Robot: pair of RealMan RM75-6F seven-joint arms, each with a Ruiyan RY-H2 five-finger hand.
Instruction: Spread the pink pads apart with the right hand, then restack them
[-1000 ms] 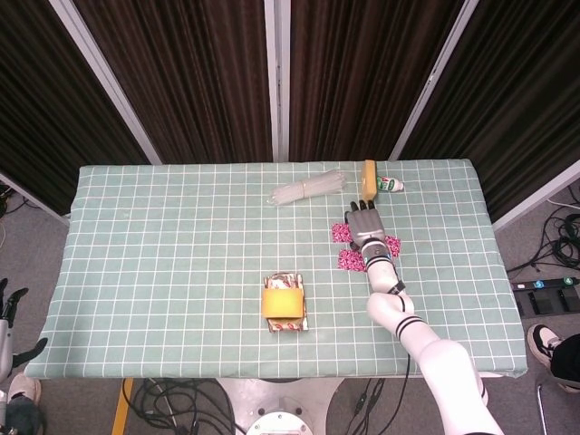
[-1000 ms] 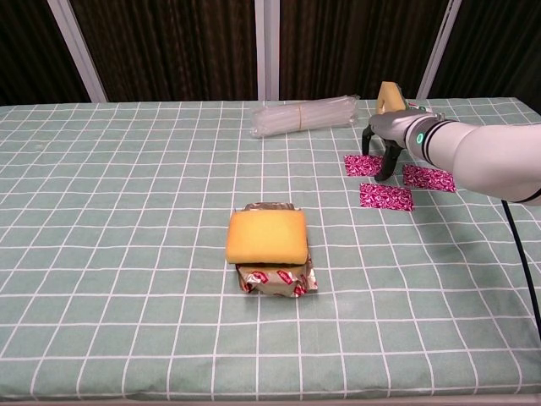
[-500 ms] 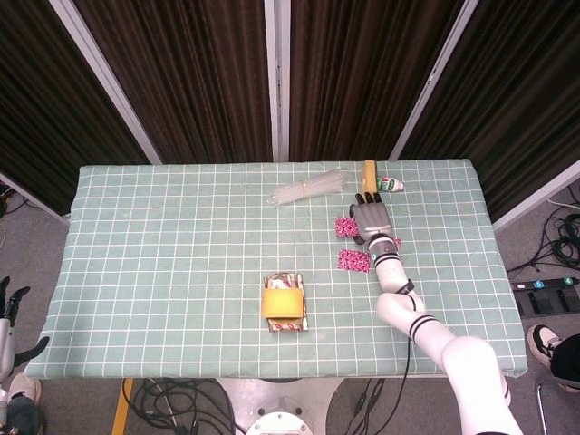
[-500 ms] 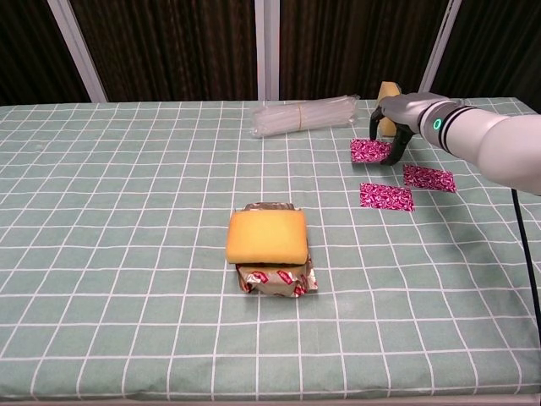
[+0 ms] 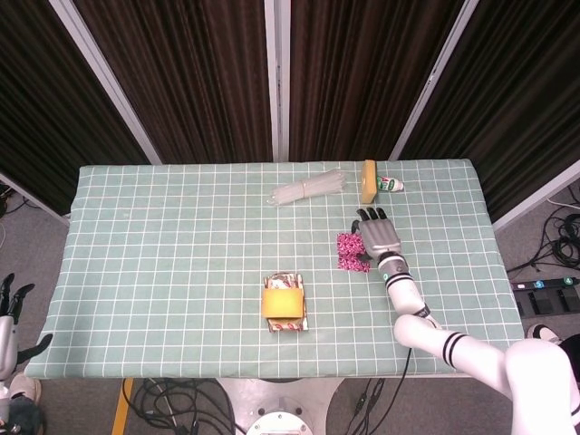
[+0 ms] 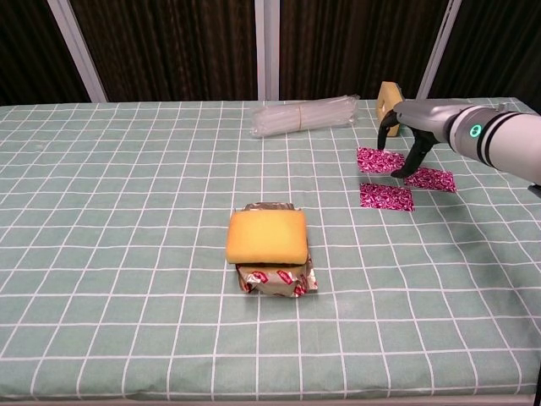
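Head view: the right hand hangs palm-down over the green checked table, its fingers spread and grasping a pink pad, partly covering the pink pads. The left hand hangs off the table's left edge; it is not clenched. Chest view: two pads lie separately on the table, close together; fingertips hold the third, far pad. A yellow sponge sits on a foil packet.

text: none readable | labels: too small | signs: none
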